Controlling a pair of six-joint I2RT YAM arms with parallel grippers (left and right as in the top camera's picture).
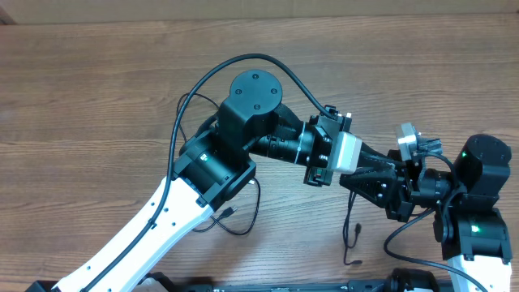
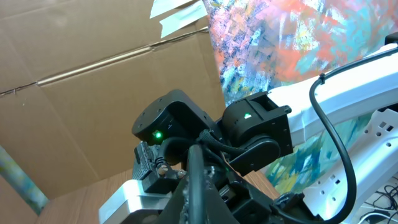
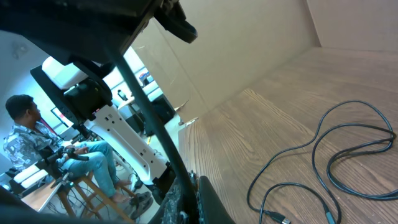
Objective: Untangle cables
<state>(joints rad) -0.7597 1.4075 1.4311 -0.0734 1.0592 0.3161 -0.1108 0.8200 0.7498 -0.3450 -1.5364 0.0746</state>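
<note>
clutter first: the wooden table [image 1: 97, 97] is crossed by the left arm [image 1: 186, 195], which reaches from the near left corner to the middle and hides part of what lies beneath it. the right arm [image 1: 480, 174] stands at the right edge, and the two wrists meet just right of centre. a brown cardboard wall [image 2: 93, 93] closes off the far side. a painted sheet [image 2: 298, 37] in orange and blue hangs beside it, and a man [image 3: 25, 134] in a patterned shirt sits well away from the table.

the cables [image 1: 353, 235] are thin and black. one strand drops from where the claws meet and runs straight toward the near edge, where its tip curls to the right. a loose strand [image 1: 247, 229] loops on the wood by the left arm's elbow, partly covered by it. from the right wrist, long loops lie flat on the table, stretched mostly left to right, with two plug ends [image 3: 277, 216] at the near side.

the left claw [image 2: 202, 199] is pressed together on a black strand. the right claw [image 3: 186, 205] is pressed together too, with a taut strand running up out of its fingers.
</note>
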